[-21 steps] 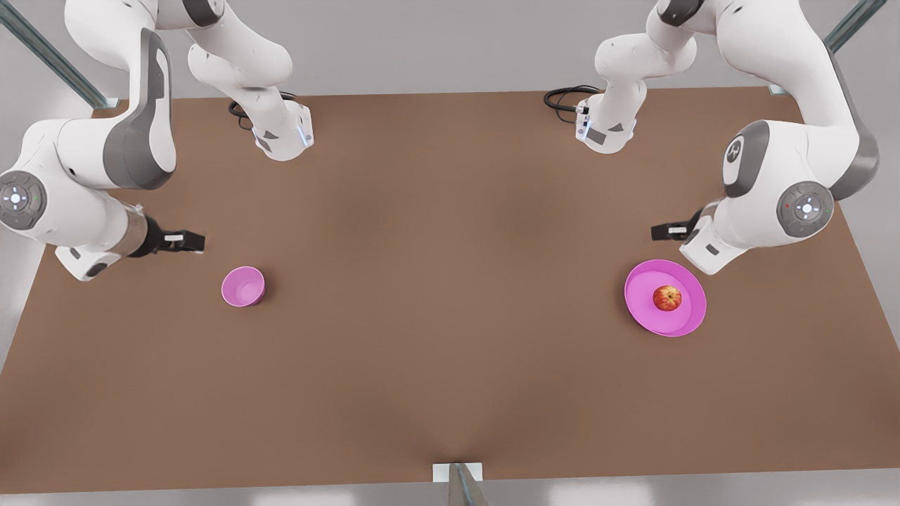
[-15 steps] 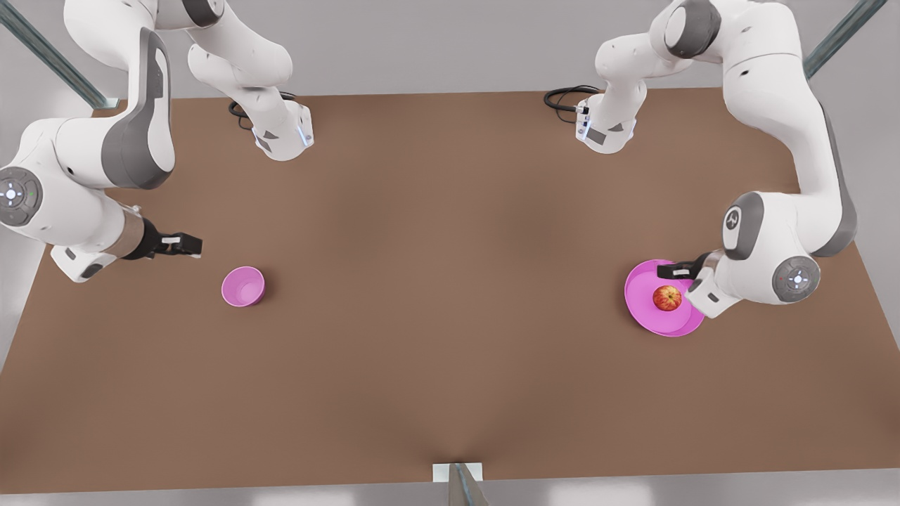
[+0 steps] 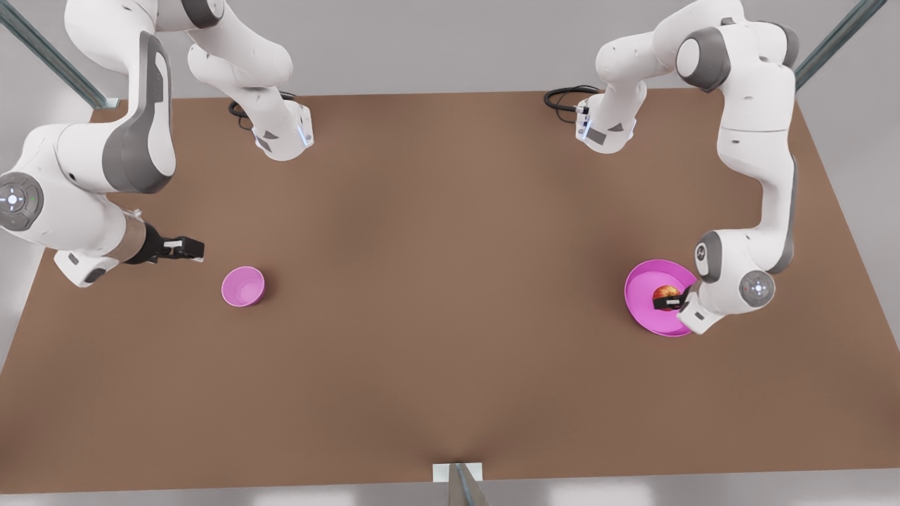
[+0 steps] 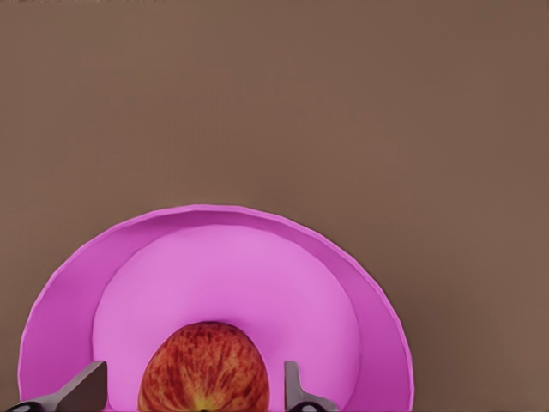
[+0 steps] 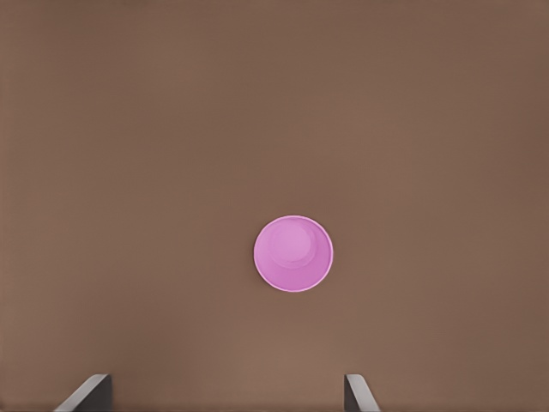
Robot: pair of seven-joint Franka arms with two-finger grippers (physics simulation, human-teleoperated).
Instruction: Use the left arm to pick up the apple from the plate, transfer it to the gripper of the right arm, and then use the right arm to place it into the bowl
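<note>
Brown table [image 3: 436, 281], grey surround. Left gripper [image 3: 668, 302] low over the pink plate [image 3: 643, 309], fingers [image 4: 86, 390] spread wide, apple [image 4: 204, 367] sitting between them on the plate, gaps visible either side, not gripped. Right gripper [image 3: 184, 247] waits open and empty near the pink bowl [image 3: 243, 286].
</note>
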